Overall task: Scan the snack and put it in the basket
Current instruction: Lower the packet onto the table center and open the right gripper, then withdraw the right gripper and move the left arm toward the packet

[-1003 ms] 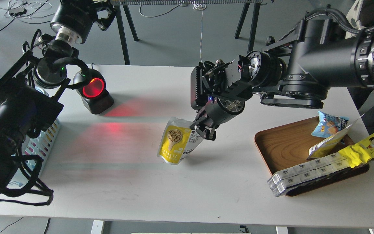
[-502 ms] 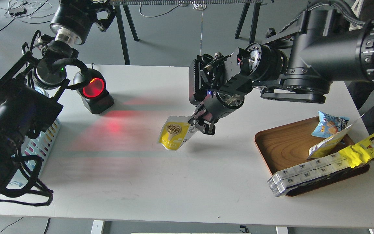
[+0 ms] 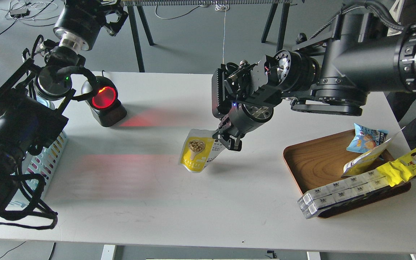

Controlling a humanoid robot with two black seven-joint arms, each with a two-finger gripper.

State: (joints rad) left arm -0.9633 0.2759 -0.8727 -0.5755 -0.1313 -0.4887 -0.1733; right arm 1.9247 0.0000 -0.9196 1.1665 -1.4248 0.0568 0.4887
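Right gripper pinches the snack by its upper right corner; the pouch hangs below-left of the claw, over mid-desk. Left gripper's state: can't tell.

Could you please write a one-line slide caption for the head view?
Right gripper holds the snack above the table, right of the red-lit scanner.

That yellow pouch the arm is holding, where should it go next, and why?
Probably left, toward the scanner. The right gripper holds the snack by its top edge above the table, well short of the scanner's red window, so it likely is not scanned yet.
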